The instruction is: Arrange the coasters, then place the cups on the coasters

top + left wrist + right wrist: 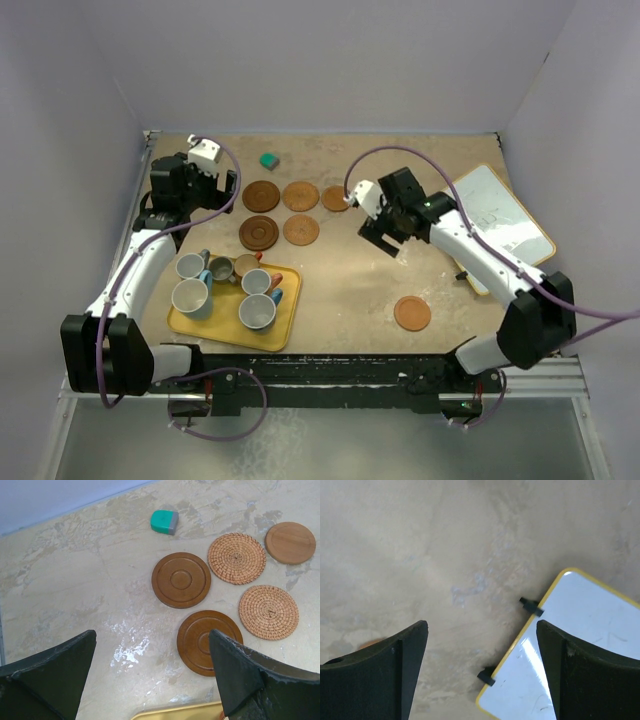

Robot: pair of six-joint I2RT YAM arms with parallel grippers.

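Five coasters lie in two rows at the back of the table: dark grooved ones (261,195) (259,233), woven ones (300,195) (301,230) and a smooth orange one (335,198). A sixth coaster (412,313) lies alone at the front right. The cups (257,312) stand crowded on a yellow tray (283,335). My left gripper (205,195) hangs open left of the coasters, the near dark coaster (207,642) partly behind its right finger (240,675). Open and empty, my right gripper (385,242) hovers over bare table right of the rows.
A small teal block (268,159) sits at the back near the wall. A yellow-rimmed whiteboard (500,225) lies at the right, its corner (580,645) between my right fingers in the wrist view. The tray's far edge (175,712) shows below my left gripper (152,640).
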